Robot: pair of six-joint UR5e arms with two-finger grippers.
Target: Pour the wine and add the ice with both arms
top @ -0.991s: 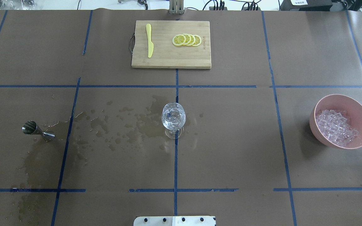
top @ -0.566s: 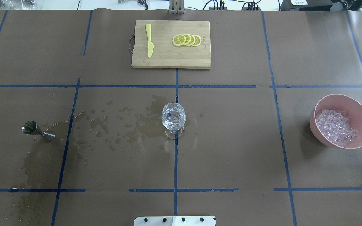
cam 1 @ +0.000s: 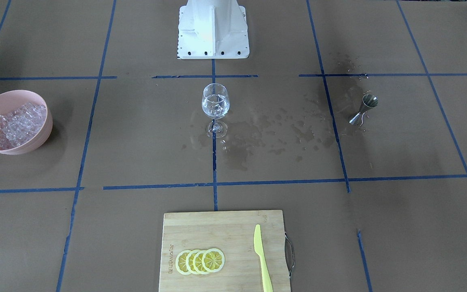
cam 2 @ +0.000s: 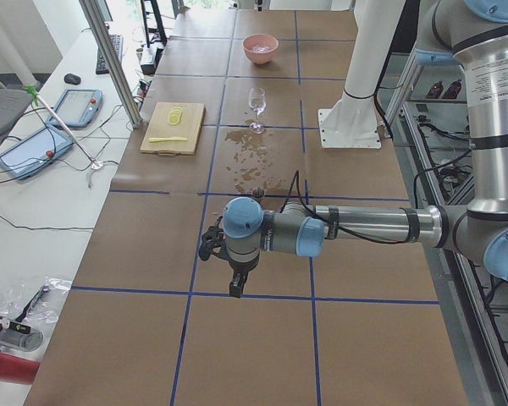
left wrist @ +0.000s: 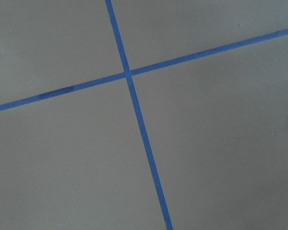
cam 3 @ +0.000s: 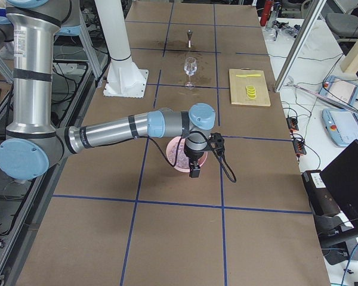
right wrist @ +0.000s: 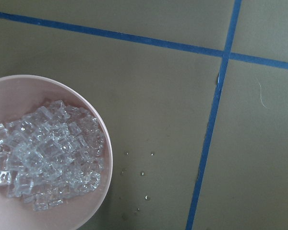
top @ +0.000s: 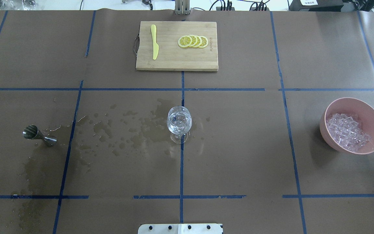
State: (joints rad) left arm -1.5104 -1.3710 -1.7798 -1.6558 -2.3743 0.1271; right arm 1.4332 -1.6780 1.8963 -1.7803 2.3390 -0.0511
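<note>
The clear stemmed glass [top: 179, 122] stands upright at the table's middle, also in the front view [cam 1: 215, 103]. It holds clear wine [top: 178, 127] and a few ice cubes. More ice [top: 347, 131] fills the pink bowl [top: 324, 128] at the right, also in the right wrist view [right wrist: 48, 158]. The steel jigger [top: 39, 135] stands at the left. My left gripper [cam 2: 237, 283] shows only in the left side view, over the table's left part, past the jigger. My right gripper [cam 3: 195, 171] shows in the right side view, above the bowl's near side. The left one is open; I cannot tell whether the right one is open or shut.
Wet patches [top: 135, 130] spread between the jigger and the glass. A wooden cutting board [top: 174, 61] at the far middle carries lemon slices [top: 193, 41] and a yellow knife [top: 154, 42]. The white base block [cam 1: 212, 28] is at the robot's edge.
</note>
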